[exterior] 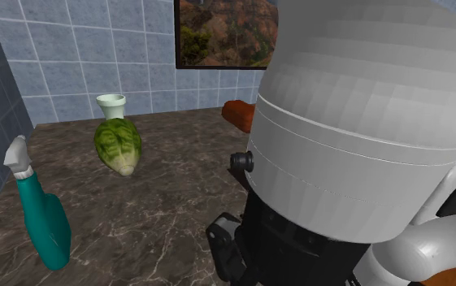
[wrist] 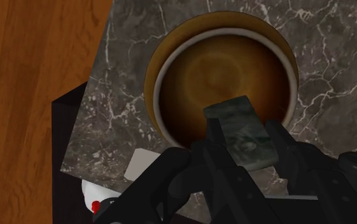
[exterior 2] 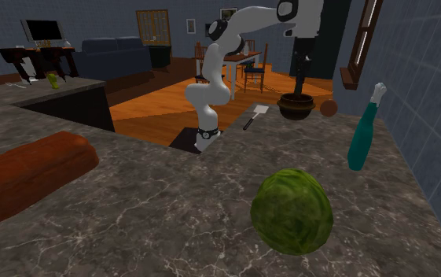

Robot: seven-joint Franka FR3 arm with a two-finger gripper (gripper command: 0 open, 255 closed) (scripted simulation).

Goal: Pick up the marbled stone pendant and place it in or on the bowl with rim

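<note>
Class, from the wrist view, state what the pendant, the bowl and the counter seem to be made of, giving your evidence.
Pendant: likely stone; mottled grey-green, dull face.
Bowl: perhaps glazed ceramic; smooth brown inside with a swirl, pale rim.
Counter: looks like dark polished marble; thin white veins.

My work surface, dark veined marble countertop (exterior 2: 132, 204), I count on it: round green cabbage (exterior 2: 292, 211), teal spray bottle with white nozzle (exterior 2: 364, 134), long reddish-brown bread loaf (exterior 2: 30, 177), brown round bowl with pale rim (wrist: 158, 95).
</note>
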